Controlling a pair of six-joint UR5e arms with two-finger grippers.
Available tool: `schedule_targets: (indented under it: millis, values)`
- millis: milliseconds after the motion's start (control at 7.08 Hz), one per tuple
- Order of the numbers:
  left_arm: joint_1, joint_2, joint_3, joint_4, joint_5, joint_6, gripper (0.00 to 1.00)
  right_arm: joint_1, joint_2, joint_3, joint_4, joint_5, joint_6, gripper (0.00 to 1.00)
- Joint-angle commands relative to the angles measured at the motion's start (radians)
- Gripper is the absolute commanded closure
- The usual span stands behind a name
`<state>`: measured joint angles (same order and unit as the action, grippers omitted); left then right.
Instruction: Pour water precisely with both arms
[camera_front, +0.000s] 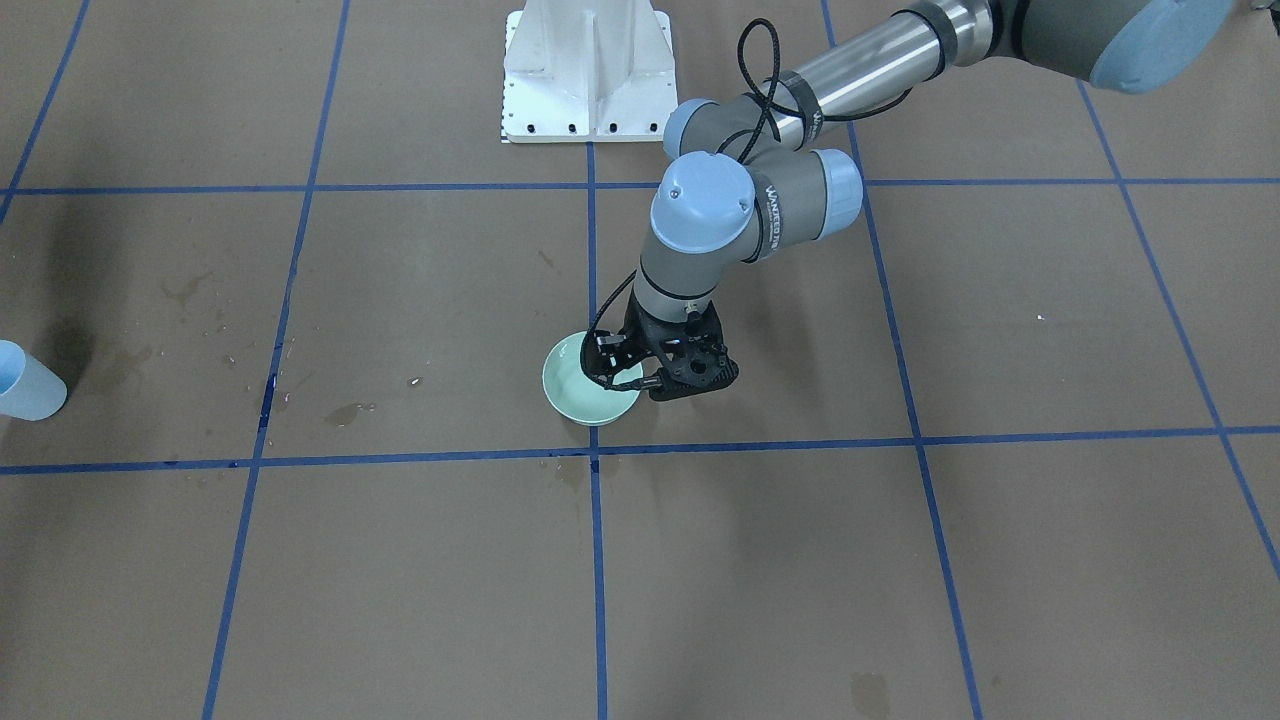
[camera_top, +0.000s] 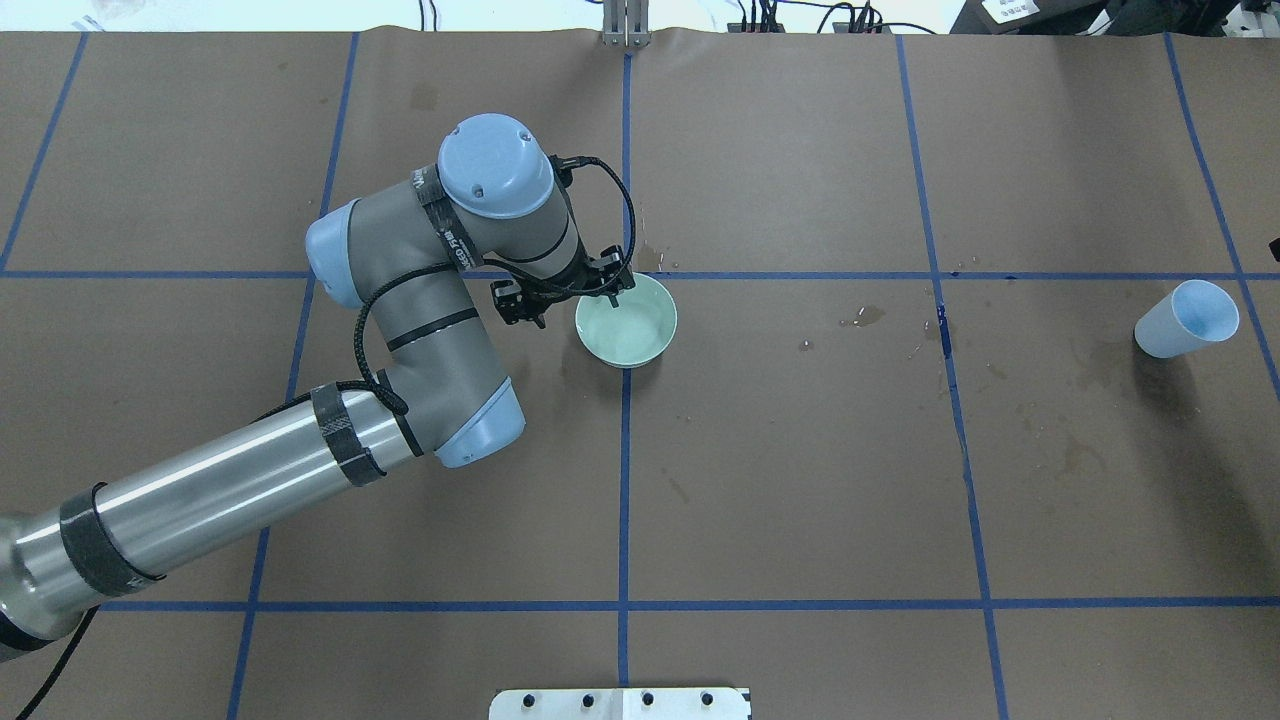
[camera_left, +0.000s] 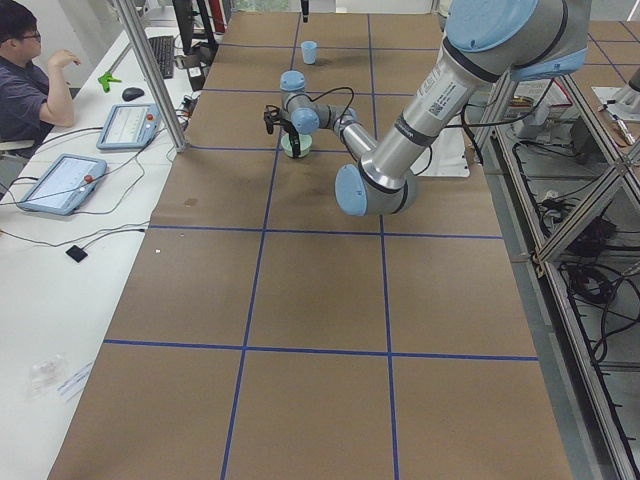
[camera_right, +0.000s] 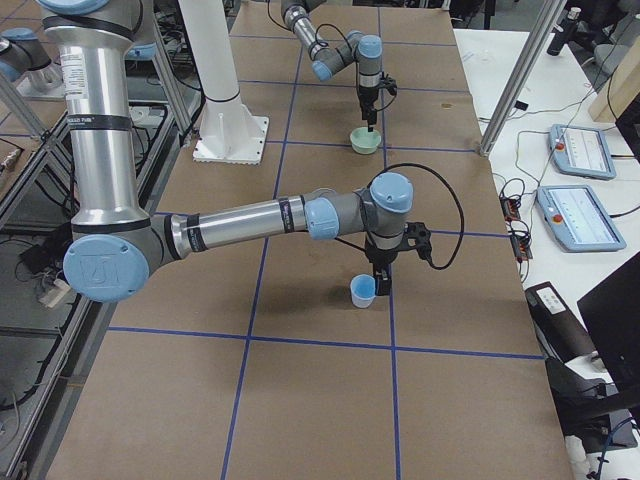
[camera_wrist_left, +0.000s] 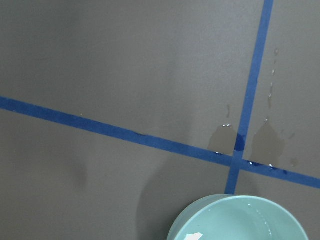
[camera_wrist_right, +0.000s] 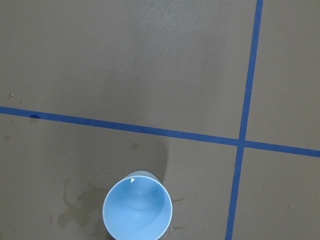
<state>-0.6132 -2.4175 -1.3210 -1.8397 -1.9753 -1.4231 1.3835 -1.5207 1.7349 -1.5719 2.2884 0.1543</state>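
A pale green bowl (camera_front: 575, 385) (camera_top: 630, 325) stands at a blue tape crossing in mid-table. Pale glints of water (camera_wrist_left: 260, 216) show inside it. My left gripper (camera_front: 650, 368) (camera_top: 565, 298) hangs over the bowl's rim on my left side. It looks open, one finger over the inside and one outside. A light blue cup (camera_top: 1185, 318) (camera_wrist_right: 137, 211) (camera_right: 363, 291) stands upright far to my right. My right gripper (camera_right: 382, 282) hovers just beside and above the cup. I cannot tell whether it is open or shut.
Wet stains and droplets (camera_top: 865, 317) mark the brown paper between the bowl and the cup. The white pedestal (camera_front: 585, 70) stands at the robot's edge. A person (camera_left: 30, 70) sits at a side table with tablets, behind an aluminium post (camera_left: 150, 70).
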Motion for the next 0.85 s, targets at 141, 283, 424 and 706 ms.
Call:
schedule_targets:
  millis: [141, 283, 424, 706]
  values:
    - [0.023, 0.002, 0.009, 0.0, 0.001, -0.002, 0.29, 0.0, -0.002, -0.012, 0.0, 0.008, -0.001, 0.01]
    - [0.026, 0.002, 0.011, 0.0, 0.001, -0.003, 0.36, 0.0, -0.003, -0.012, 0.0, 0.008, -0.001, 0.01]
    - [0.027, -0.002, 0.016, -0.001, 0.001, -0.007, 0.5, 0.0, -0.001, -0.015, 0.0, 0.008, -0.001, 0.01]
    - [0.036, -0.003, 0.016, 0.002, 0.003, -0.014, 0.97, 0.0, -0.001, -0.017, 0.0, 0.006, -0.001, 0.01]
